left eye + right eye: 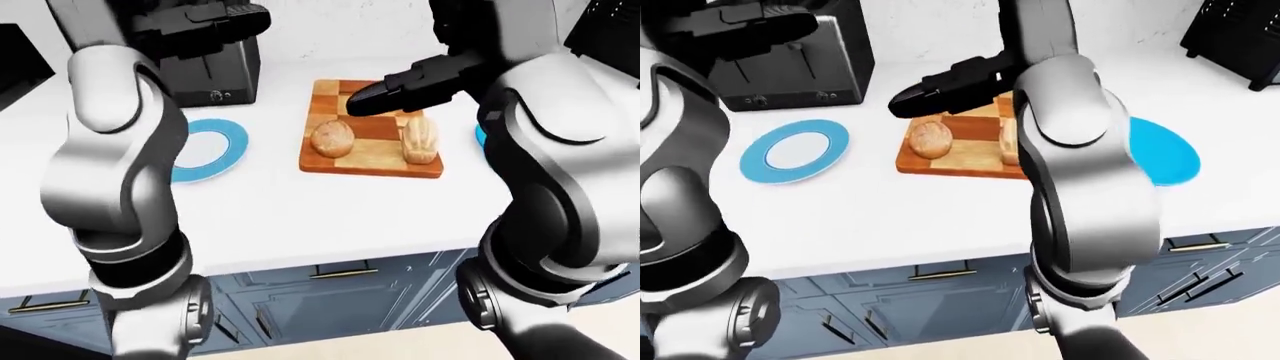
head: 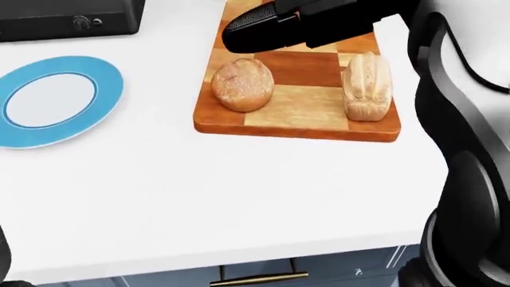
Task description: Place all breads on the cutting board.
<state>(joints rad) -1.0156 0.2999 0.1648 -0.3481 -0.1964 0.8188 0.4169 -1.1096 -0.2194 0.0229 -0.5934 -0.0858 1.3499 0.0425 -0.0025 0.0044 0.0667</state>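
Round roll (image 2: pixel 243 84) and loaf (image 2: pixel 368 85) lie on the cutting board (image 2: pixel 301 109); right hand (image 2: pixel 259 30), released, hovers at twelve o'clock and could knock the roll off.

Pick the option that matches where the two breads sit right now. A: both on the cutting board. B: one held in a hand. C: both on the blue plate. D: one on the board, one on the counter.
A: the round loaf and the long loaf both rest on the cutting board, with neither hand gripping them.
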